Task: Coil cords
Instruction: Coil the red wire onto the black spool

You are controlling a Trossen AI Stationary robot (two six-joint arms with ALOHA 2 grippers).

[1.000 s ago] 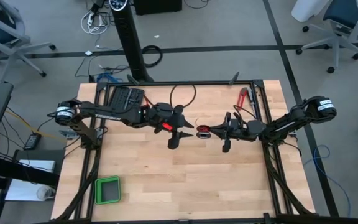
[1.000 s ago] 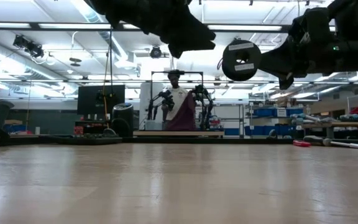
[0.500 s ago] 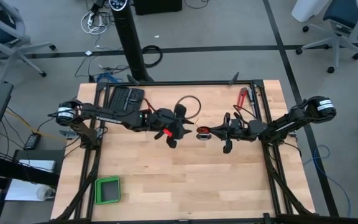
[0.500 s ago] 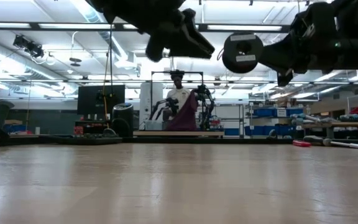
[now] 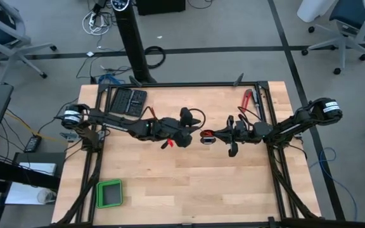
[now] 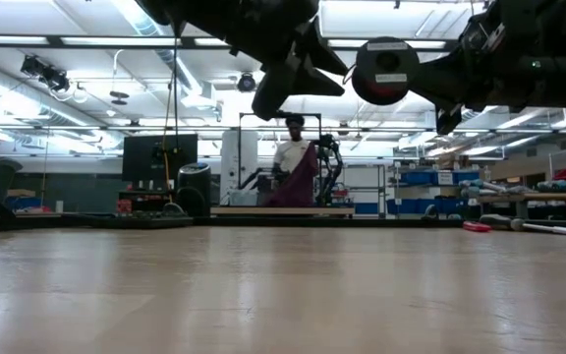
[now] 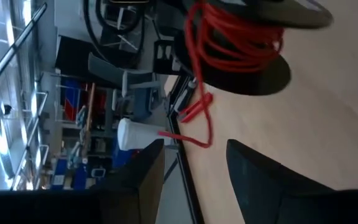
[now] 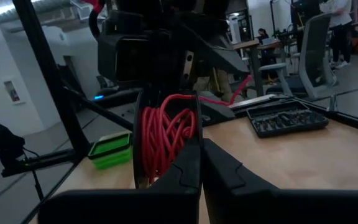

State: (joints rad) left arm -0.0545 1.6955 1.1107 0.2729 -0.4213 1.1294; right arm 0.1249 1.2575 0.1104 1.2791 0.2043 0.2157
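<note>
Red cord (image 8: 163, 140) wound on a black spool (image 5: 206, 135), pinched by right gripper (image 5: 211, 135) above mid-table (touching nothing below); left gripper (image 5: 189, 130) just beside, fingers spread.

Grey floor (image 5: 233, 25) with dark seams; office chairs (image 5: 344, 28) at two o'clock; ceiling strip lights (image 6: 86, 41) overhead.

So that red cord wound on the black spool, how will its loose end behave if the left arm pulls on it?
Probably floppy: the red cord has a free tail that kinks and droops off the black spool. The windings sit loose and uneven, so turns may slip off. It looks thin and light, so the right gripper's shut fingers likely must hold the spool against the pull.
</note>
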